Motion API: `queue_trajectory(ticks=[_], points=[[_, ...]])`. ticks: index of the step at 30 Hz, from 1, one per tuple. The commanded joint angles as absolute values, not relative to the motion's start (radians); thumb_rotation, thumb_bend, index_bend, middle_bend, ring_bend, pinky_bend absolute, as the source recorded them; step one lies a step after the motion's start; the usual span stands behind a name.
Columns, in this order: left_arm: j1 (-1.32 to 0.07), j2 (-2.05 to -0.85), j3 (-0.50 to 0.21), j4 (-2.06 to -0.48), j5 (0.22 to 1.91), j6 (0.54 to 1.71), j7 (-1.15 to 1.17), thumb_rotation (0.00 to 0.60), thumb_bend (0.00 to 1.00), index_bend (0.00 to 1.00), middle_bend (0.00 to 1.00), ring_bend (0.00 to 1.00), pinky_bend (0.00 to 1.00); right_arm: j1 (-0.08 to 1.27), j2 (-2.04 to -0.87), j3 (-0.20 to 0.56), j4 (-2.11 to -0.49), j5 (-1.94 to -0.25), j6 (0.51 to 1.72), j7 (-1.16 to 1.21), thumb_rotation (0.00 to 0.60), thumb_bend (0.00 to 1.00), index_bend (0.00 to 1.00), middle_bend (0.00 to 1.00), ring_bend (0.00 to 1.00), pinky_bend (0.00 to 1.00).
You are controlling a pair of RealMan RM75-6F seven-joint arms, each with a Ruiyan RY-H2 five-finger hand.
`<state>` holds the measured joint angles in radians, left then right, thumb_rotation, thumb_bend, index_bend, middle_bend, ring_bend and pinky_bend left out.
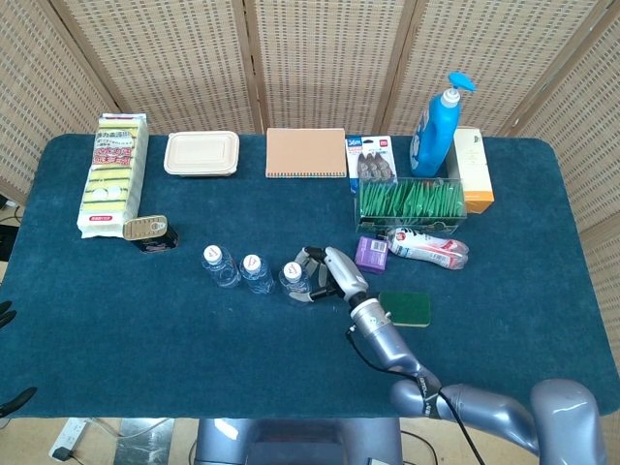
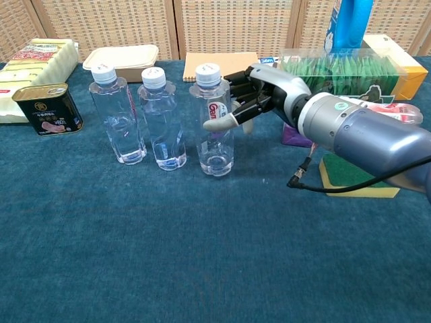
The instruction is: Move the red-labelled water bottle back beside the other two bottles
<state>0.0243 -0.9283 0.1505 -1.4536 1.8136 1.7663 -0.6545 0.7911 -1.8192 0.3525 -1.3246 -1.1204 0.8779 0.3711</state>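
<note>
The right hand (image 2: 250, 101) grips the red-labelled water bottle (image 2: 214, 121), which stands upright on the blue table (image 2: 202, 256) just right of two other clear bottles (image 2: 140, 118). Behind them lie a notebook (image 1: 306, 152) and a lidded container (image 1: 201, 153). The left hand is out of view.

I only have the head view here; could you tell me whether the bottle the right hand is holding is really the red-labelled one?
Observer: Yes. In the chest view the red-labelled bottle shows red lettering on its label, right where the right hand grips it.
Operator: Thank you. Is it standing upright?
Observer: It stands upright on the table, white cap on top, in line with the other two bottles.
Operator: And is it touching its neighbour?
Observer: No, the chest view shows a narrow gap between it and the middle bottle.
</note>
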Motion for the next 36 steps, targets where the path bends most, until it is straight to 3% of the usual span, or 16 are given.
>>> queue_trajectory(ticks=[1,10,15,21,36], points=[[0.024,-0.928,0.151,-1.453,1.813,1.766,-0.657,0.6,0.19,0.0,0.0,0.0,0.0,0.792,-1.829,0.356,-1.322,-1.114,0.878,0.369,0.6,0.27,0.55,0.61,0.52,0.66],[0.025,-0.928,0.15,-1.443,1.809,1.771,-0.673,0.6,0.19,0.0,0.0,0.0,0.0,0.796,-1.86,0.362,-1.296,-1.1,0.873,0.36,0.6,0.27,0.55,0.59,0.5,0.65],[0.026,-0.929,0.15,-1.441,1.809,1.775,-0.677,0.6,0.19,0.0,0.0,0.0,0.0,0.794,-1.842,0.361,-1.312,-1.106,0.846,0.378,0.6,0.27,0.42,0.44,0.35,0.59],[0.027,-0.929,0.151,-1.443,1.811,1.776,-0.671,0.6,0.19,0.0,0.0,0.0,0.0,0.79,-1.817,0.352,-1.325,-1.127,0.831,0.386,0.6,0.26,0.31,0.32,0.26,0.55],[0.031,-0.931,0.153,-1.442,1.816,1.785,-0.67,0.6,0.18,0.0,0.0,0.0,0.0,0.753,-1.764,0.312,-1.385,-1.219,0.876,0.406,0.6,0.26,0.29,0.3,0.24,0.52]])
